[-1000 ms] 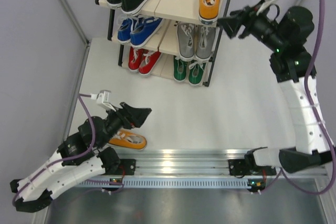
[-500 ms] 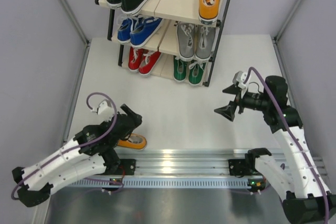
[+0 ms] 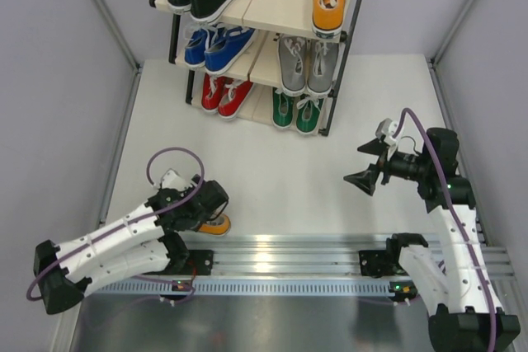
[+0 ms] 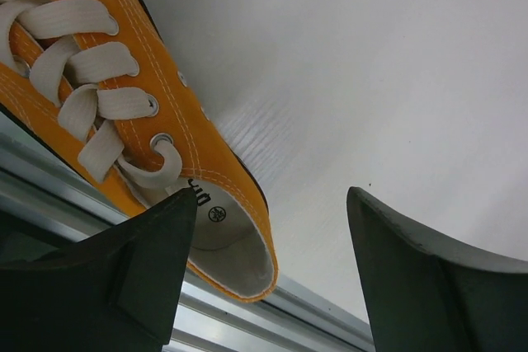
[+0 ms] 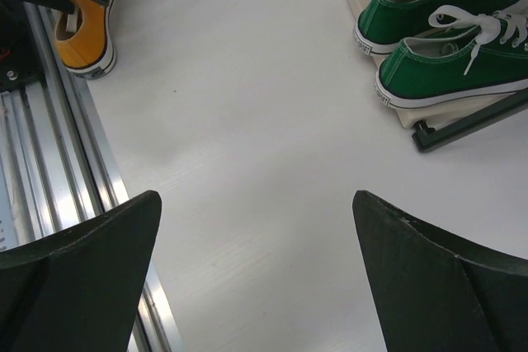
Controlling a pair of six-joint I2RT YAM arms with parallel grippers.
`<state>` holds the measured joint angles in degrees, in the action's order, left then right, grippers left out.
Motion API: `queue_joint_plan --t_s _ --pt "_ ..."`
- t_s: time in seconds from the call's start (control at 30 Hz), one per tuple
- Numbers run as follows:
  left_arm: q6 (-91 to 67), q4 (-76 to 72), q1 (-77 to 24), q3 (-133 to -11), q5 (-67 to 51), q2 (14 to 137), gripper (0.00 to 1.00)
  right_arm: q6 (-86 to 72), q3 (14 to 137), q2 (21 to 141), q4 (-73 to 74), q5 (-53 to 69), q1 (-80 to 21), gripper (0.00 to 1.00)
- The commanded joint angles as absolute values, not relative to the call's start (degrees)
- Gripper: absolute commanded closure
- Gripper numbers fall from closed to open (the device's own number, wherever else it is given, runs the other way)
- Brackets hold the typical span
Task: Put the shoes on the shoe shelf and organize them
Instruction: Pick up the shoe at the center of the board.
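By the front rail [image 3: 289,245], left gripper [image 4: 272,204] hangs open over orange shoe [image 4: 124,113] heel, pick-up step; next, close, lift to shelf [image 3: 276,6]; right gripper [image 5: 256,204] open.

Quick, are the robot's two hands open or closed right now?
Left gripper: open over the heel of the orange shoe, not gripping it.
Right gripper: open, holding nothing.

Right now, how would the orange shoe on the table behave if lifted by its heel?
The orange shoe looks like soft canvas, so its collar would probably flex when pinched. Held at the heel, the toe would likely droop.
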<state>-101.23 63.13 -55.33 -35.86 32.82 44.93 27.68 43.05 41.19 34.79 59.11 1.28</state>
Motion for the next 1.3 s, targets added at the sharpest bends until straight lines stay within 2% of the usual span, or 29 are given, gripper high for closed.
queue_joint_plan --t_s 0.0,0.13,0.17,0.27,0.3,0.37,0.47,0.63,0.8,0.9,1.07,1.2,1.27 --pt "-102.48 57.15 -52.93 -34.28 30.60 46.66 0.23 29.36 43.33 40.08 33.58 61.61 2.20 0.01" --pt "-98.19 51.97 -48.52 -32.52 27.25 50.26 0.23 29.09 43.24 39.82 33.40 61.87 2.81 0.01" --pt "-96.61 50.46 -46.86 -31.30 25.77 50.71 0.27 29.00 43.24 39.64 33.40 62.05 3.16 0.01" --pt "-94.31 47.20 -44.13 -30.15 24.79 53.08 0.51 28.83 43.24 39.55 33.40 62.58 3.60 0.01" --pt "-93.61 46.85 -42.99 -29.89 24.79 53.78 0.67 28.74 43.16 39.55 33.31 62.58 3.78 0.01" --pt "-91.42 45.71 -42.63 -29.71 24.61 54.75 0.77 28.65 43.15 39.38 33.40 62.93 4.13 0.00" --pt "-83.96 43.43 -42.71 -30.58 25.05 52.75 1.00 28.48 43.24 39.29 33.49 63.37 4.66 0.01" --pt "-57.78 34.74 -43.50 -32.26 19.71 42.05 1.00 30.32 43.24 39.81 35.15 64.68 5.01 0.01" --pt "-42.74 19.01 -44.03 -32.34 -4.68 38.05 1.00 37.78 45.70 43.23 42.96 70.30 4.83 0.01" --pt "-39.12 14.16 -46.65 -33.57 -12.29 39.99 1.00 41.21 49.03 47.36 49.72 72.15 4.57 0.01" --pt "-34.90 3.26 -56.15 -37.17 -13.27 46.92 1.00 40.79 55.88 53.69 57.30 71.11 2.99 0.03" --pt "-32.26 -1.82 -65.45 -43.41 -10.82 55.79 1.00 27.57 57.39 55.37 53.72 70.05 2.20 0.02" --pt "-31.29 -4.21 -67.93 -47.36 -9.50 61.50 1.00 17.99 56.61 55.11 45.21 67.17 1.41 0.01"
